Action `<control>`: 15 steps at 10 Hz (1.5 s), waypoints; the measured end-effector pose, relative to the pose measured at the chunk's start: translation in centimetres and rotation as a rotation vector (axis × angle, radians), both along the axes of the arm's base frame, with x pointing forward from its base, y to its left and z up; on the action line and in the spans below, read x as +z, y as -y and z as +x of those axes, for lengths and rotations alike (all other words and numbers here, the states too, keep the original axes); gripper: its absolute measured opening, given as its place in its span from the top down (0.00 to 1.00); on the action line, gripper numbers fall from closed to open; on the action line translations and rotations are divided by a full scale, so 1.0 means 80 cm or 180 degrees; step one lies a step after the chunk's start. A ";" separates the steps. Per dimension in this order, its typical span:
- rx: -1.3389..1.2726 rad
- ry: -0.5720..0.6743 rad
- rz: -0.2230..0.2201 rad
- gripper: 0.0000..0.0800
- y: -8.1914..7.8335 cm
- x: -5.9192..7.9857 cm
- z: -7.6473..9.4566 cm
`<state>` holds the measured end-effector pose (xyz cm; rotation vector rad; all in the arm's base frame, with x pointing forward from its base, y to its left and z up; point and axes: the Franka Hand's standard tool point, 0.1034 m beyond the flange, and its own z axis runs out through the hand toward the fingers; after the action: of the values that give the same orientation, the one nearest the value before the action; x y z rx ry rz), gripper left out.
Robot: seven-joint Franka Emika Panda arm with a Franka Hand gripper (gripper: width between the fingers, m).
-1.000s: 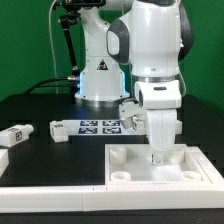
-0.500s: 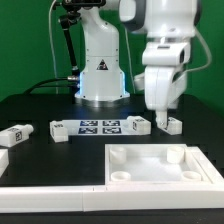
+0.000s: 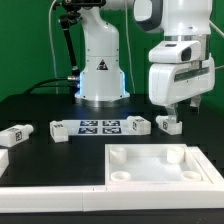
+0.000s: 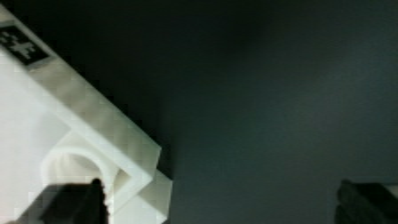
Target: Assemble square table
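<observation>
The square table's white panel [image 3: 150, 168] lies flat at the front of the exterior view, with recessed corners and a raised rim. Its corner, with a tag, shows in the wrist view [image 4: 80, 120]. Short white tagged leg posts lie on the black table: two at the exterior view's left [image 3: 14, 134] [image 3: 58, 131], one behind the panel [image 3: 137, 123] and one under the gripper [image 3: 168, 124]. My gripper [image 3: 180, 106] hangs open and empty above that last post and the panel's far right corner. In the wrist view [image 4: 222, 205] its dark fingers [image 4: 71, 203] stand wide apart.
The marker board [image 3: 100, 126] lies behind the panel, in front of the robot base [image 3: 100, 75]. A long white border bar [image 3: 45, 172] runs along the front at the exterior view's left, touching the panel's side.
My gripper has risen from the panel's far right corner and moved up and toward the exterior view's right. The panel and leg posts have not moved.
</observation>
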<state>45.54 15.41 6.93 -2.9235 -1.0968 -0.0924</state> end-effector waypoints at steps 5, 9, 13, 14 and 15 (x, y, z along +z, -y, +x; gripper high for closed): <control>-0.0652 -0.0219 -0.0048 0.19 -0.033 -0.013 -0.050; -0.0616 -0.0784 -0.0475 0.19 -0.038 -0.025 -0.069; -0.0469 -0.1629 -0.1202 0.19 -0.044 -0.057 -0.114; -0.0463 -0.1758 -0.1297 0.19 -0.043 -0.057 -0.114; -0.0440 -0.2083 -0.1550 0.19 -0.037 -0.055 -0.125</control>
<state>35.53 18.34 2.55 -3.0037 -0.8848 1.1886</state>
